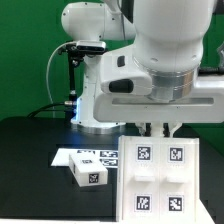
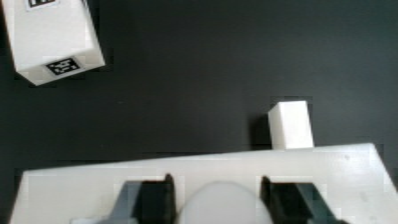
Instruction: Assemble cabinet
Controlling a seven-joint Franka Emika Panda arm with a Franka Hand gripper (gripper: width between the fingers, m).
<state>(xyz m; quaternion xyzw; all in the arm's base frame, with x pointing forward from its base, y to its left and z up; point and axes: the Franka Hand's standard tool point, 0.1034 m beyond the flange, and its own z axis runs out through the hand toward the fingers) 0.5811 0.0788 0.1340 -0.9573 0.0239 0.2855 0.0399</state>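
The cabinet (image 1: 159, 175) is a large white body that stands upright on the black table at the exterior view's right, with tags on the face turned to the camera. My gripper (image 1: 158, 129) comes down onto its upper edge. In the wrist view the cabinet (image 2: 89, 180) fills the near part of the picture. Both dark fingers (image 2: 153, 196) straddle a pale rounded part of the body, and my gripper (image 2: 217, 200) is shut on it. A narrow white piece (image 2: 290, 122) sticks out past the cabinet's far edge.
A white tagged block (image 1: 86, 175) lies on the table to the exterior view's left of the cabinet, with the marker board (image 1: 95, 155) just behind it. The wrist view shows a tagged white block (image 2: 54, 45) off to one side. The robot's base (image 1: 95, 100) stands behind.
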